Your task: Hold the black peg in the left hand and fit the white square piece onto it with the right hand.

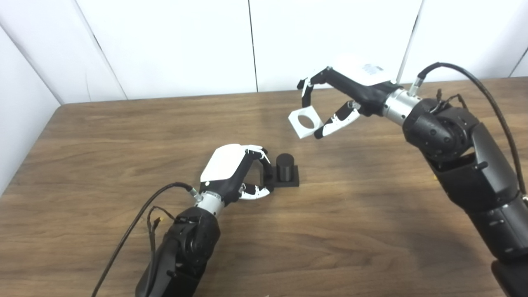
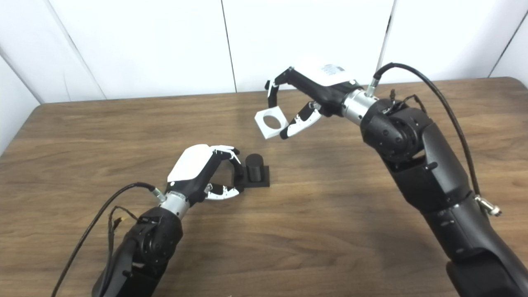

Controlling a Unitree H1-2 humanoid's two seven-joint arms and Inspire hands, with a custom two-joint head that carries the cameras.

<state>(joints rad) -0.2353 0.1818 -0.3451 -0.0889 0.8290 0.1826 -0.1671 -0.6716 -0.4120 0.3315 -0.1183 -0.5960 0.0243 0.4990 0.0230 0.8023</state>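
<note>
Closest to the left eye view, the left arm's dark forearm rises from the bottom edge to the left robot hand [image 1: 235,171], which rests low on the wooden surface [image 1: 103,136] with fingers and thumb pinching the near edge of the black peg [image 1: 284,170], a short upright cylinder on a square base. Farther back and to the right, the right robot hand [image 1: 336,101] hangs in the air gripping the white square piece [image 1: 305,121] between fingertips and thumb; its round hole faces forward, and it sits above and well apart from the peg.

From the right eye view, the same holds: left robot hand [image 2: 202,171] closed on the peg's base [image 2: 255,172], right robot hand [image 2: 303,101] clasping the tilted square piece [image 2: 271,122] over the surface [image 2: 82,136], white wall panels behind.
</note>
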